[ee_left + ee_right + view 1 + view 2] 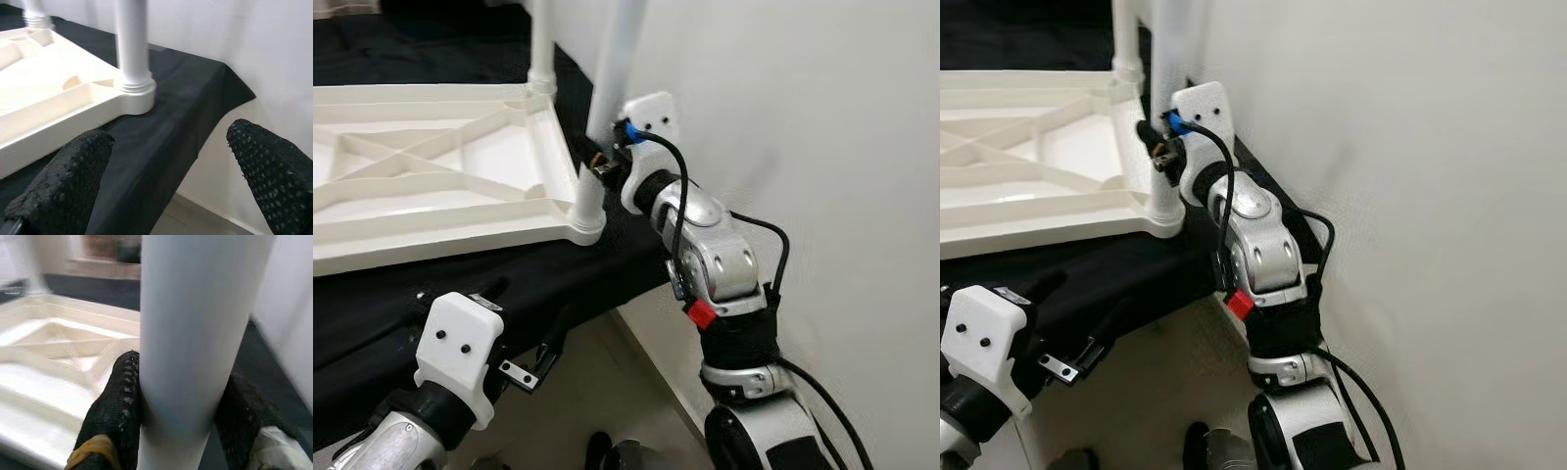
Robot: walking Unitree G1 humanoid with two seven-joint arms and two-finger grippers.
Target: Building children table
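Note:
A white plastic child's tabletop (431, 166) lies upside down on a black-covered surface (558, 284), its ribbed underside up. A white leg (607, 108) stands upright in the near right corner socket (587, 227). My right gripper (597, 166) is shut on that leg just above the socket; in the right wrist view the leg (195, 333) sits tight between both fingers (117, 401). A second leg (541, 44) stands in the far corner. My left gripper (166, 181) is open, low at the front of the black surface, and holds nothing.
A white wall (803, 117) runs close along the right side of the black surface and my right arm (715, 255). The cloth's front edge drops to a pale floor (607, 392) below. A small dark object (597, 450) lies on the floor.

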